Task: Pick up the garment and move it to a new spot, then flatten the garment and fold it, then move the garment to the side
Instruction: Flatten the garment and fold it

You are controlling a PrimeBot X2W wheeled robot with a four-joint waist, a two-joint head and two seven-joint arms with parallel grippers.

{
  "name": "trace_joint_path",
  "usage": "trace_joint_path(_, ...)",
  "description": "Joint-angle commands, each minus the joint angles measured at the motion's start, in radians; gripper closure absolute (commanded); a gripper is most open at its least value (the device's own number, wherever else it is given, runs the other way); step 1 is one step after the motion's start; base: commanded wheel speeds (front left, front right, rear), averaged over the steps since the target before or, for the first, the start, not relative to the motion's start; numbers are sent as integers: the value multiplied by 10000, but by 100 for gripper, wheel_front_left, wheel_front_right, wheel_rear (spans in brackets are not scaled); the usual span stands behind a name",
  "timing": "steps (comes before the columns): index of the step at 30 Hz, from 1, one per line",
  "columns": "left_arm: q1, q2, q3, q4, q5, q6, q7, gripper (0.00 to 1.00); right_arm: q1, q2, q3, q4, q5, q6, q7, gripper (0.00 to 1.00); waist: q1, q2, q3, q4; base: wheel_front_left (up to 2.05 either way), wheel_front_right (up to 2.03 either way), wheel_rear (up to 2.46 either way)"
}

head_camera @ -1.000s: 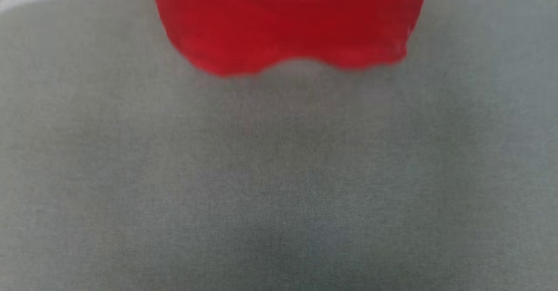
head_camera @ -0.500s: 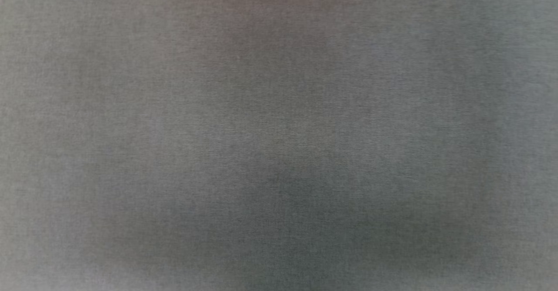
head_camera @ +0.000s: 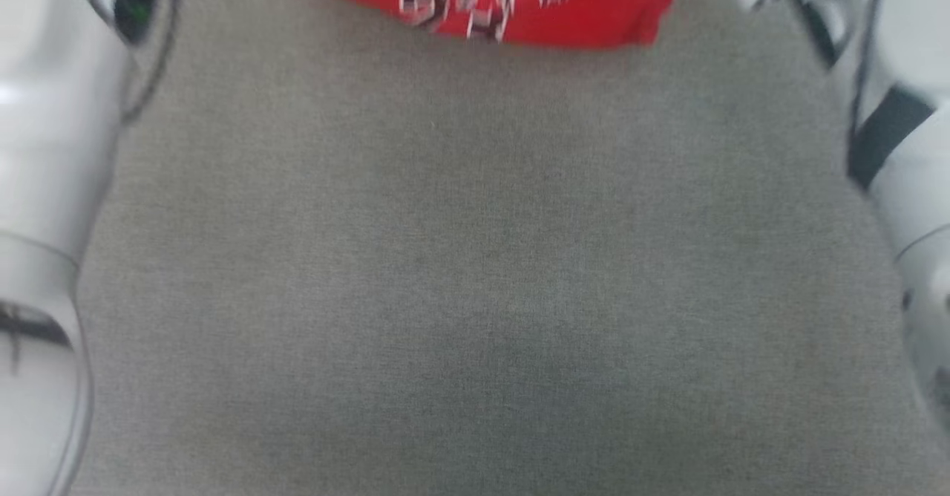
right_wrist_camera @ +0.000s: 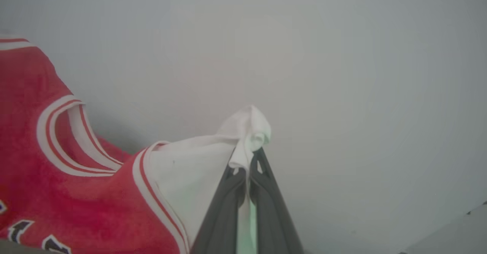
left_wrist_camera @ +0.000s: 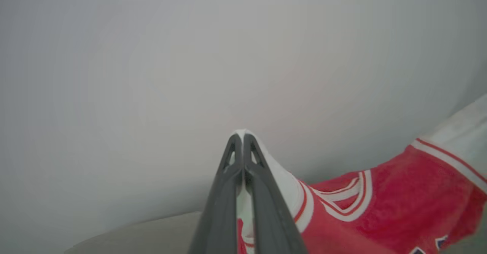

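Garment [head_camera: 512, 2], red with white-outlined lettering, sits at the far side of the grey cloth surface [head_camera: 475, 258], at the top middle of the head view. That picture is blurred, so contact between the garment's lower edge and the surface cannot be determined. At the left border of the surface stands the pale left forearm [head_camera: 44, 154]. The left gripper [left_wrist_camera: 242, 136] has its two dark fingers pressed together, with white sleeve fabric pinched between them and showing at the tips. In the left wrist view, the red-and-white striped trim and the red body run off to the right of the fingers. The right gripper [right_wrist_camera: 248, 168] is likewise fully closed, clamping a bunched fold of white sleeve that protrudes past its fingertips. In the right wrist view, the red body hangs to the left of the fingers. At the right border of the surface stands the pale right forearm [head_camera: 905, 177].
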Motion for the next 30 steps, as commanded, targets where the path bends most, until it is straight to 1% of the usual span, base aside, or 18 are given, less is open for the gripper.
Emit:
trace_joint_path(1, 287, 160, -151, -227, -126, -21, 146, 100, 202, 45, 257, 65, 200, -2, -25, 100, 0, 0, -373, 24, 0, 0, 0)
trace_joint_path(3, 968, 383, -497, -890, -571, -17, 489, 100, 679, 185, 730, 91, 1034, -2, 79, 100, 0, 0, -665, 44, 0, 0, 0)
trace_joint_path(5, 1648, 730, -866, -1602, -1046, -18, 977, 100, 1131, 214, 1384, -225, 1851, -2, 271, 100, 0, 0, -926, 55, 0, 0, 0)
trace_joint_path(8, 2606, 1399, -1205, -2806, -1798, -19, 1584, 100, 2013, -250, 2606, -1223, 3116, -2, 709, 100, 0, 0, -1291, 45, 0, 0, 0)
trace_joint_path(11, 3620, 2136, -1528, -4007, -2306, -20, 1980, 100, 3025, -1188, 3896, -2843, 4484, -1, 1261, 100, 0, 0, -1583, 30, 0, 0, 0)
trace_joint_path(15, 4912, 3037, -1666, -5438, -2810, 9, 2374, 100, 4398, -2989, 5206, -5400, 6157, -2, 1997, 100, 0, 0, -1866, 46, 0, 0, 0)
trace_joint_path(18, 5898, 3637, -1725, -6582, -2948, 356, 2550, 100, 5441, -4265, 5947, -7275, 7180, -1, 2468, 100, 0, 0, -1978, 37, 0, 0, 0)
trace_joint_path(20, 6594, 4011, -1761, -7344, -3132, 731, 2699, 100, 5995, -5163, 6230, -8233, 7665, -6, 2723, 100, 0, 0, -2013, 26, 0, 0, 0)
trace_joint_path(23, 7541, 4599, -1831, -8446, -3298, 1245, 2765, 100, 6767, -5996, 6465, -9336, 8304, -2, 3056, 100, 0, 0, -2002, -15, 0, 0, 0)
trace_joint_path(25, 8204, 5007, -1934, -8945, -3352, 1600, 2863, 100, 7192, -6506, 6606, -9841, 8546, -2, 3285, 100, 0, 0, -1980, -63, 0, 0, 0)
trace_joint_path(30, 9485, 5664, -2212, -9898, -3500, 2146, 2967, 100, 8055, -7444, 7169, -10879, 8925, -1, 3742, 100, 0, 0, -1916, -128, 0, 0, 0)
